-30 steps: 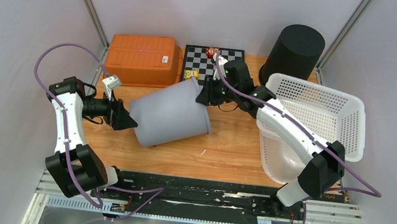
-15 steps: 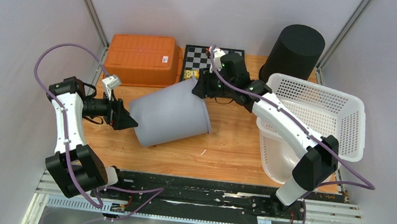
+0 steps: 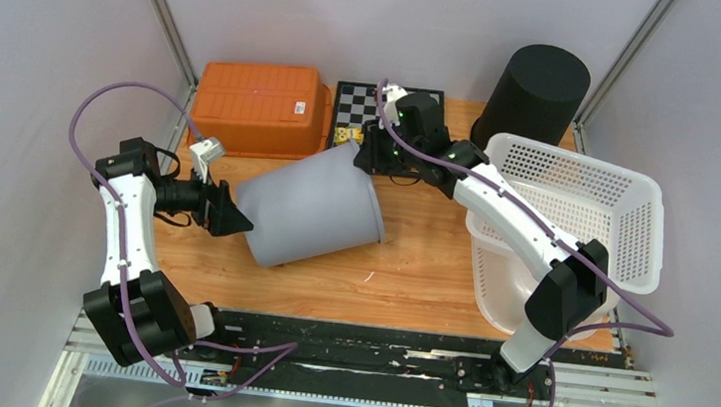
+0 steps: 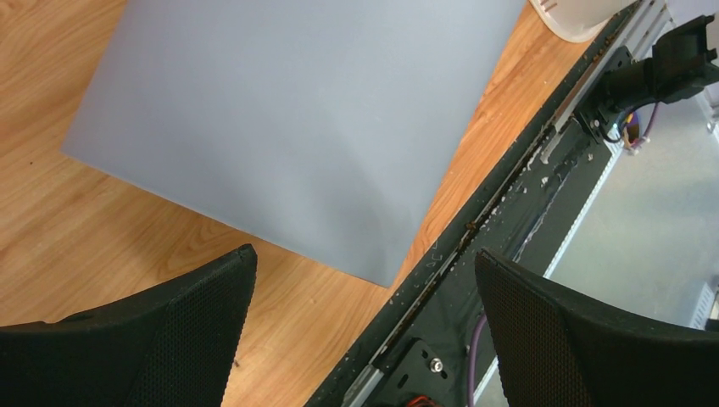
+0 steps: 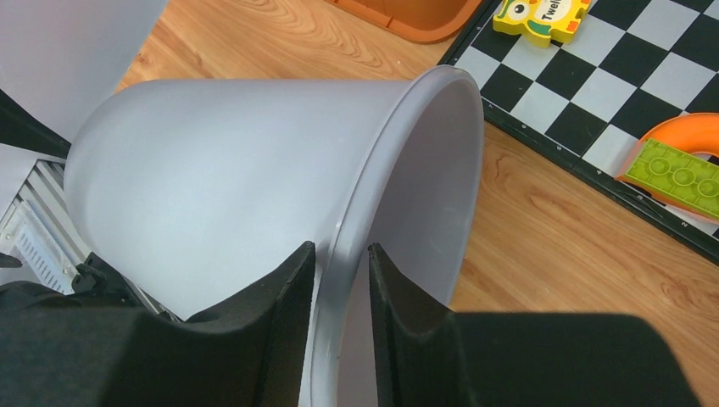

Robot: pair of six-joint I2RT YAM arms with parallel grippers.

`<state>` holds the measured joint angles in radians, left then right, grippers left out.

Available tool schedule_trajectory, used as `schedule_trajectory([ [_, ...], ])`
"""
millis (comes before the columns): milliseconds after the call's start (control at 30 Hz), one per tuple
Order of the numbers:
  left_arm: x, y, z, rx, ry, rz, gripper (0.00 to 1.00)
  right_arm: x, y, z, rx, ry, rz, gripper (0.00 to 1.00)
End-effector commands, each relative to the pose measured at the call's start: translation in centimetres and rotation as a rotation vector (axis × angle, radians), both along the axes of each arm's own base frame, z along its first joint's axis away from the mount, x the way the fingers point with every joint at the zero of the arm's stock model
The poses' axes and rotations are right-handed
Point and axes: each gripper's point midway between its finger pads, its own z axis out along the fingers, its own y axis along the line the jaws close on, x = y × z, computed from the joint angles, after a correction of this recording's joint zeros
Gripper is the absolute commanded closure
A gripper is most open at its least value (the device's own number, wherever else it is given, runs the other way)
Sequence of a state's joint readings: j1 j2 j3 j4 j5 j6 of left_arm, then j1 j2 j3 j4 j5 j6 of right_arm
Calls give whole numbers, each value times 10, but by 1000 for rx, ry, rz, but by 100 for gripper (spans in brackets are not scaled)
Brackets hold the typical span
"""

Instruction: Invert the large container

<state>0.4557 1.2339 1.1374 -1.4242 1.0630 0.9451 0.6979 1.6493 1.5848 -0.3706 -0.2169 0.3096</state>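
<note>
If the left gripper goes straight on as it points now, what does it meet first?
Probably the grey container: the open left gripper points at its closed end lying just ahead, nothing between them, though the exact gap is unclear.

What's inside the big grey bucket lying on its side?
Near the rim of the grey bucket only bare inner wall shows, plus one finger of the right gripper closing on that rim. Deeper inside is hidden by the bucket's own side and the gripper.
</note>
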Motion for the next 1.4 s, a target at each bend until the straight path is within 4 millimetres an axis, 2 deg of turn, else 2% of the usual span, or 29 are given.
schedule_trajectory([
  [0, 6, 1, -1, 3, -16, 23, 0, -1, 0, -6, -25, 9, 4, 70],
  [267, 4, -6, 10, -49, -43, -26, 0, -4, 4, -4, -9, 27, 20, 81],
  [467, 1, -21, 28, -123, -88, -68, 0, -6, 8, -1, 28, 71, 31, 85],
  [700, -2, -30, 40, -163, -106, -89, 0, -10, 9, -2, 59, 121, 41, 86],
  [933, -5, -38, 72, -211, -164, -90, 0, -23, 11, -10, 138, 238, 81, 87],
  [1200, -12, -46, 111, -225, -252, -77, 0, -37, 11, -7, 273, 361, 127, 89],
  [1367, -7, -45, 127, -223, -310, -37, 0, -43, 11, -10, 331, 418, 137, 93],
])
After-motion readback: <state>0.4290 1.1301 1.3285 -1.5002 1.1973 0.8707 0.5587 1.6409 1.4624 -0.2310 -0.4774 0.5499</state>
